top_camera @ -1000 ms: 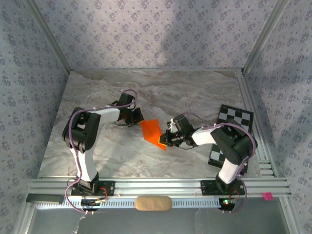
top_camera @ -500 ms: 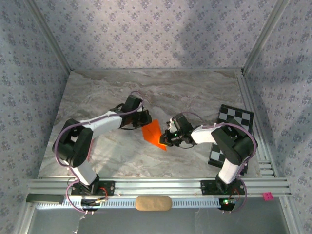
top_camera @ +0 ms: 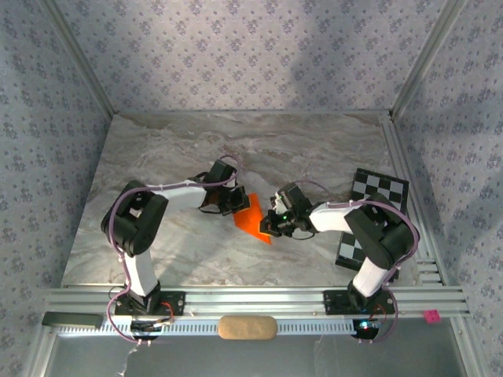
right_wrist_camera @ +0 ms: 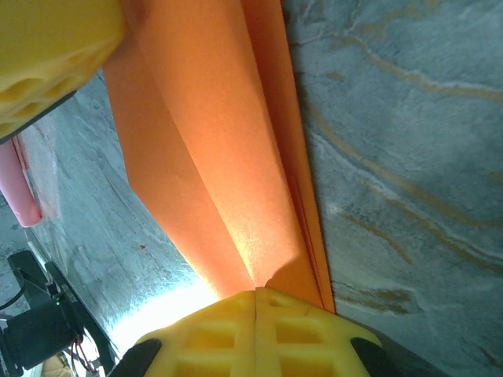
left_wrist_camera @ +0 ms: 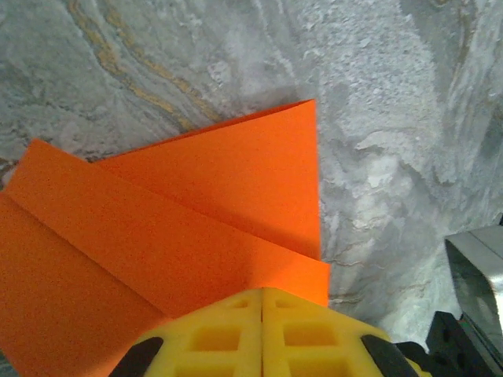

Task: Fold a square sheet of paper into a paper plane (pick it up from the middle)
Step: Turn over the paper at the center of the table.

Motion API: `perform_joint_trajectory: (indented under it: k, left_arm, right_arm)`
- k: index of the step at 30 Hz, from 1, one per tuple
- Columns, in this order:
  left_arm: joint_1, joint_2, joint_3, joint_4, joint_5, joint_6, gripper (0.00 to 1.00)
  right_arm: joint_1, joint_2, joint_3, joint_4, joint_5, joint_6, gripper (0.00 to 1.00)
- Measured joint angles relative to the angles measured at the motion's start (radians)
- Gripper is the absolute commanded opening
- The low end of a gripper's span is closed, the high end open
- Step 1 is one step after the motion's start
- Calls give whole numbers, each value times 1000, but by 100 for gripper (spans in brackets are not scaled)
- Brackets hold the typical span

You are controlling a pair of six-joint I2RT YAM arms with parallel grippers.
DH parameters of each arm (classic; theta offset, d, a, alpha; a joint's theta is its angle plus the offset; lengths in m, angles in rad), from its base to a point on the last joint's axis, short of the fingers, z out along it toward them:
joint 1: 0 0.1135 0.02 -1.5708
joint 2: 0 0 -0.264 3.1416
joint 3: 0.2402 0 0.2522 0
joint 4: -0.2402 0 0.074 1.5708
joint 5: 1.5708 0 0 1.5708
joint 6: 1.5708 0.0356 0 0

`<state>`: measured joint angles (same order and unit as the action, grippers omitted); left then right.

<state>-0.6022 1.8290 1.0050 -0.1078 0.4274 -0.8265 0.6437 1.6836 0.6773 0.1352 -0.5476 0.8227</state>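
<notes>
Now | right claw [top_camera: 266, 226] clamped on orange paper [top_camera: 252, 221], steadying it | left claw [top_camera: 238, 204] together, probably pressing crease flat

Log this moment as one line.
orange paper: folded, on table | left gripper: shut, tips on paper | right gripper: shut on paper's edge

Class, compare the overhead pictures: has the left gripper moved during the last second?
Yes. The left gripper has moved right, toward the fixed checkerboard card, and now reaches the left edge of the orange paper.
</notes>
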Motion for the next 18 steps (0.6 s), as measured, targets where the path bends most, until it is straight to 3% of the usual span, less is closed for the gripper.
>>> perform_joint_trajectory:
  k: [8, 18]
  left_arm:
    - [0, 32, 0, 3, 7, 6, 8]
    - [0, 33, 0, 3, 7, 6, 8]
  right_arm:
    - [-1, -116, -36, -37, 35, 6, 21]
    - [-10, -282, -144, -114, 67, 96, 32]
